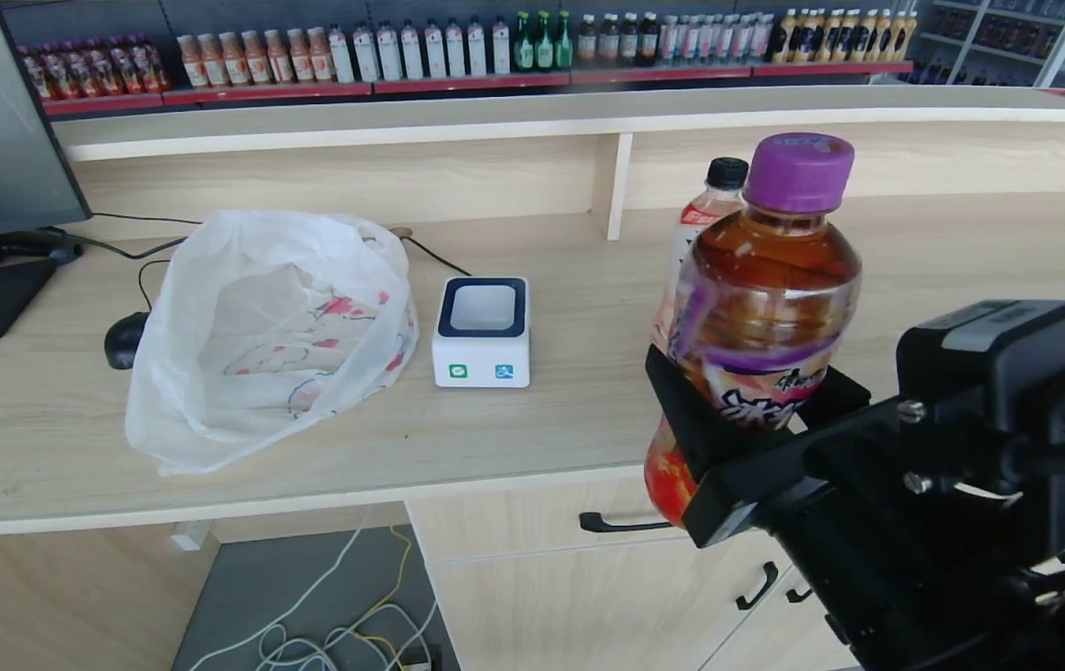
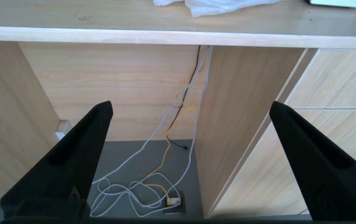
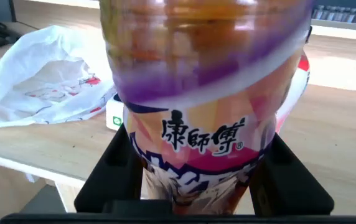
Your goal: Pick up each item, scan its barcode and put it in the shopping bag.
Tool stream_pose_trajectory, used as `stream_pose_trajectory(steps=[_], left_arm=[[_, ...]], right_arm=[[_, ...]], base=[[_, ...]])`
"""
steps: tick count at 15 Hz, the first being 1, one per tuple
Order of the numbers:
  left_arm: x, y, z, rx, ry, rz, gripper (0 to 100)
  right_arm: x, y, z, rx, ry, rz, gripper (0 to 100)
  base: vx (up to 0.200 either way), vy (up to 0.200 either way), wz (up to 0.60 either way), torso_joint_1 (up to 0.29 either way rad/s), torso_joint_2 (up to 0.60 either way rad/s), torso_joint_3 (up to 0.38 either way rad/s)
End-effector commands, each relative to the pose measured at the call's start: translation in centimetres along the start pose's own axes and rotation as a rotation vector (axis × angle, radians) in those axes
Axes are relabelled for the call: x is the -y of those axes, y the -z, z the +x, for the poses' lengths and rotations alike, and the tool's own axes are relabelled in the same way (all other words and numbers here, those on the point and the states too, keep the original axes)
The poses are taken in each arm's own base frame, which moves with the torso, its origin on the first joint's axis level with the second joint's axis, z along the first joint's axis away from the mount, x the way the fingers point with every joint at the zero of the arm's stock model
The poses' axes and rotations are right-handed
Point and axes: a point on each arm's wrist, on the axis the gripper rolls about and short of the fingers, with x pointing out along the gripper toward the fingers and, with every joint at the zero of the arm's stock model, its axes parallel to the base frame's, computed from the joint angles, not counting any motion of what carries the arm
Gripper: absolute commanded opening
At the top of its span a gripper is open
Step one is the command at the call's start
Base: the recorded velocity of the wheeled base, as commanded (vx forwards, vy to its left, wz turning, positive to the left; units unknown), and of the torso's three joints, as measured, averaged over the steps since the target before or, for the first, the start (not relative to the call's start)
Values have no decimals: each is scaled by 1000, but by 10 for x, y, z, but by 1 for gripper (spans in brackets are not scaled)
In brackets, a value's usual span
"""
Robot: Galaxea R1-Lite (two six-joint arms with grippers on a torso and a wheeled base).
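Amber-filled bottle (image 1: 763, 270) in right claw (image 1: 744, 415)

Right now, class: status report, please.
Right gripper shut on purple-capped bottle, held up. Left gripper open, empty. Black-capped bottle stands behind it; way to scanner looks open.

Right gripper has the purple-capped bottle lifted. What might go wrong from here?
1. The right gripper holds the purple-capped bottle upright, while the scanner window faces up; without tilting, the barcode may not read.
2. The shopping bag lies slumped with a loose mouth; the bottle might catch its rim or roll out.
3. The black-capped bottle stands close behind; a swing might topple it.
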Motion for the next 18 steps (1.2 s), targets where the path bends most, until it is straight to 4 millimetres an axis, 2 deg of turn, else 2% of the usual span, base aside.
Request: stream_pose_trajectory(steps=[1,2,3,4,5,8,11,15,18], left_arm=[[0,0,0,-1,0,0,100],[0,0,0,0,0,1,100],[0,0,0,0,0,3,100],[0,0,0,-3,0,4,100],[0,0,0,-1,0,4,100],[0,0,0,0,0,1,100],[0,0,0,-1,0,1,100],[0,0,0,-3,0,-2,100],[0,0,0,-3,-2,-5,100]], right_arm=[[20,19,24,-11,33,18,0],[31,21,36,14,28,14,0],[33,21,38,22,25,13,0],[43,22,54,67,-70,6,0],[44,24,56,84,-172,-6,0],[55,27,60,76,-170,81,0],[57,27,56,83,-167,86,0],[77,19,64,145,-91,80,0],[78,12,66,174,-85,87,0]], base=[[0,0,0,0,0,0],[0,0,0,0,0,0],[0,0,0,0,0,0],[0,0,0,0,0,0],[0,0,0,0,0,0],[0,0,0,0,0,0],[0,0,0,0,0,0],[0,0,0,0,0,0],[0,200,0,-1,-4,2]])
